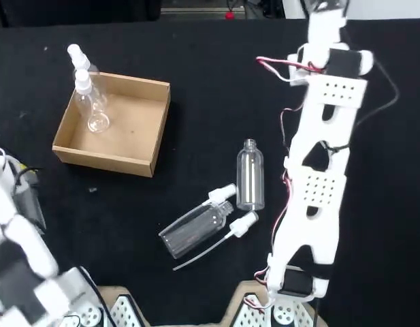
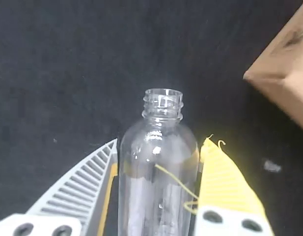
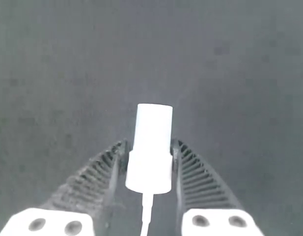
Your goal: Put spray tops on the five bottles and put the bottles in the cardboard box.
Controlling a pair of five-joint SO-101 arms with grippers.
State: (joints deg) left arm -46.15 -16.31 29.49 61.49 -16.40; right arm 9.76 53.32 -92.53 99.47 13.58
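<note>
While the left fingers clamp a topless bottle by its body, just off a corner of the box, the right fingers pinch a spray top by its collar above bare worktop, well right of the box. Two topped bottles sit in the box's far left corner. Right of the box, between it and the right arm, two more bottles and two loose tops lie close together on the worktop.
</note>
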